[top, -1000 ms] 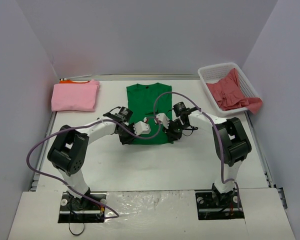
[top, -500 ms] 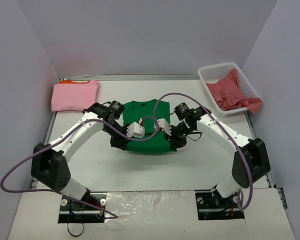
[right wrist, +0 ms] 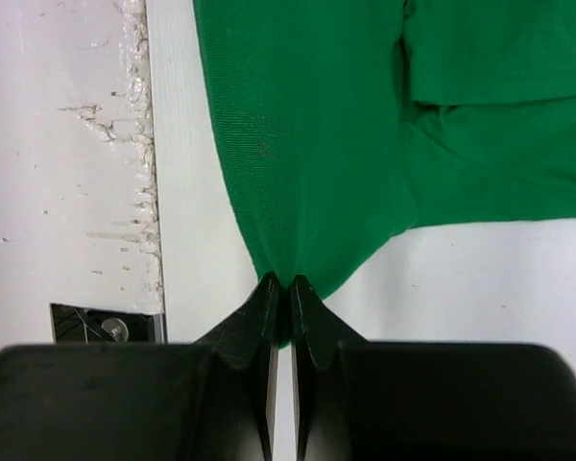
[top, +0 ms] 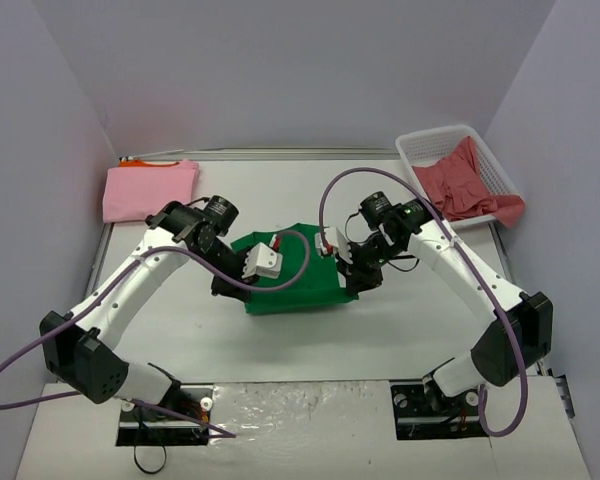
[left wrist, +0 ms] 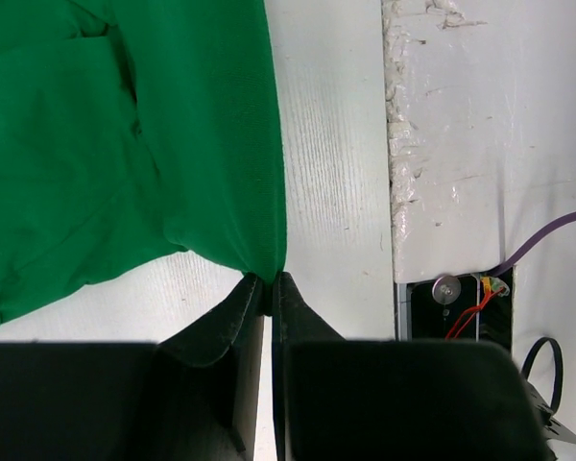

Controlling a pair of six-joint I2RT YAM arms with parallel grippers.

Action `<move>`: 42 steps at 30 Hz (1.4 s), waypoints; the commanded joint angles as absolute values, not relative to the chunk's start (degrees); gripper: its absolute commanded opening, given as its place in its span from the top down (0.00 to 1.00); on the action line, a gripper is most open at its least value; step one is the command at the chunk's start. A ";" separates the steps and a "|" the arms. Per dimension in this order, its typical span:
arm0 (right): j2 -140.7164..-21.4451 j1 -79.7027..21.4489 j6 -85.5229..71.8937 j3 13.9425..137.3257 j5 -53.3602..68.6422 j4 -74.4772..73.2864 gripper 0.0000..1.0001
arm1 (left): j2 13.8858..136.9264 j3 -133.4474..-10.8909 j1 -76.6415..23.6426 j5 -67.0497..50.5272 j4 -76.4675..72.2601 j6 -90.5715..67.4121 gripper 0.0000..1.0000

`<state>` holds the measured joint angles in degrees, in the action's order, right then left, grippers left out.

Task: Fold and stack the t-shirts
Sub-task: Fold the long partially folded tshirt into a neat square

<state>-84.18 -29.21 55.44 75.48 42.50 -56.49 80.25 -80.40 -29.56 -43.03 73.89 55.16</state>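
Observation:
The bright green t-shirt point(top: 298, 284) lies bunched at mid-table, partly lifted between my two grippers. My left gripper point(top: 227, 284) is shut on a pinch of its left edge; in the left wrist view the cloth point(left wrist: 96, 144) runs up from the closed gripper point(left wrist: 270, 280). My right gripper point(top: 356, 275) is shut on its right edge; the cloth point(right wrist: 317, 144) rises from the closed gripper point(right wrist: 279, 283). The light pink t-shirt point(top: 150, 190) lies folded at the back left, on an orange one point(top: 133, 162) of which only an edge shows. The coral red t-shirt point(top: 464, 186) lies crumpled in the basket.
The white lattice basket point(top: 430, 140) stands at the back right corner. Purple cables loop over both arms above the shirt. Walls close in the table on three sides. The arm base plate point(left wrist: 461, 288) shows at the table's near edge.
Both arms have drawn back and risen. The green shirt, flat a second ago, has been drawn toward the near side and lifted by its edges; its far edge has come nearer.

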 commanded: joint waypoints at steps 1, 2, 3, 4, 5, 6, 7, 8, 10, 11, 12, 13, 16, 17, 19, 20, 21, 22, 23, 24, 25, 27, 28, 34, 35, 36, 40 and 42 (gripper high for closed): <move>-84.99 -28.74 56.60 79.97 43.42 -60.91 1.00 | 79.10 -80.60 -29.62 -43.51 81.83 56.78 0.98; -85.69 -28.83 56.43 80.76 43.33 -60.82 1.00 | 78.75 -79.99 -29.53 -43.51 81.48 56.17 0.98; -86.13 -28.65 56.34 81.55 43.24 -60.82 1.00 | 78.49 -79.81 -29.62 -42.90 80.60 55.99 0.98; -86.65 -28.65 56.25 82.95 42.98 -60.73 1.00 | 78.31 -79.54 -29.62 -42.72 80.16 55.81 0.98; -87.70 -28.65 56.16 83.58 42.80 -60.73 1.00 | 77.79 -79.37 -29.53 -42.54 79.63 55.11 0.98; -88.24 -28.65 56.16 84.19 42.63 -60.65 1.00 | 77.35 -78.84 -29.44 -41.93 78.41 54.59 0.98; -88.76 -28.57 56.08 84.90 42.37 -60.64 1.00 | 77.00 -78.58 -29.44 -41.66 77.96 54.49 0.98; -89.81 -28.56 56.16 86.12 42.02 -60.64 1.00 | 76.30 -78.40 -29.36 -41.31 77.44 53.71 0.98; -91.22 -28.39 56.07 87.36 41.75 -60.64 1.00 | 75.85 -77.96 -29.09 -40.43 76.03 53.09 0.98; -91.67 -28.39 56.07 88.41 41.57 -60.64 1.00 | 75.50 -77.96 -28.92 -40.26 75.85 53.00 0.98; -92.02 -28.39 56.16 89.03 41.57 -60.73 1.00 | 75.41 -77.96 -28.92 -40.08 75.50 52.82 0.98; -92.80 -28.39 56.25 89.47 41.57 -60.73 1.00 | 75.32 -77.96 -28.65 -39.30 75.24 52.56 0.98; -94.21 -28.39 56.34 91.14 41.22 -60.73 1.00 | 74.97 -78.22 -27.52 -38.94 74.80 52.12 0.98; -94.57 -28.39 56.34 91.58 41.05 -60.73 1.00 | 74.88 -78.31 -27.16 -38.94 74.71 52.12 0.98; -95.44 -28.30 56.51 92.98 40.78 -60.73 1.00 | 74.88 -78.66 -26.37 -38.76 74.53 52.29 0.98; -95.80 -28.30 56.43 93.51 40.78 -60.73 1.00 | 74.88 -78.75 -26.11 -38.67 74.36 52.38 0.97; -96.06 -28.21 56.43 94.65 40.87 -60.73 1.00 | 74.88 -78.92 -25.84 -38.58 74.36 52.47 0.98; -96.76 -28.21 56.34 95.18 40.87 -60.73 1.00 | 75.14 -79.19 -25.23 -38.41 74.44 52.64 0.98; -97.12 -28.30 56.34 95.71 40.87 -60.73 1.00 | 75.32 -79.45 -24.88 -38.32 74.44 52.82 0.98; -97.47 -28.21 56.34 96.76 40.78 -60.82 1.00 | 75.50 -79.54 -24.53 -38.32 74.18 52.82 0.98; -98.25 -28.21 56.42 97.38 40.61 -60.82 1.00 | 75.59 -79.72 -24.09 -38.23 73.92 52.82 0.98; -99.22 -28.13 56.60 98.52 40.52 -60.82 1.00 | 76.11 -79.98 -22.59 -38.41 72.52 52.56 0.98; -100.45 -28.04 56.69 99.74 40.52 -60.82 1.00 | 76.37 -79.98 -22.07 -38.50 71.81 52.30 0.98; -106.68 -26.55 57.83 106.59 40.17 -61.08 1.00 | 79.97 -82.00 -19.43 -37.00 67.15 52.38 0.98; -107.66 -26.19 58.18 107.74 40.25 -61.08 1.00 | 81.02 -83.39 -18.99 -36.74 66.97 52.56 0.98; -109.84 -25.58 58.36 108.97 40.43 -61.08 1.00 | 83.38 -84.28 -18.64 -36.22 66.89 53.17 0.98; -117.84 -23.30 59.94 119.75 40.69 -60.65 1.00 | 90.07 -87.62 -16.35 -33.76 63.22 54.14 0.98; -126.70 -22.15 58.55 126.26 40.87 -58.89 1.00 | 94.71 -88.15 -14.78 -31.56 59.08 53.88 0.98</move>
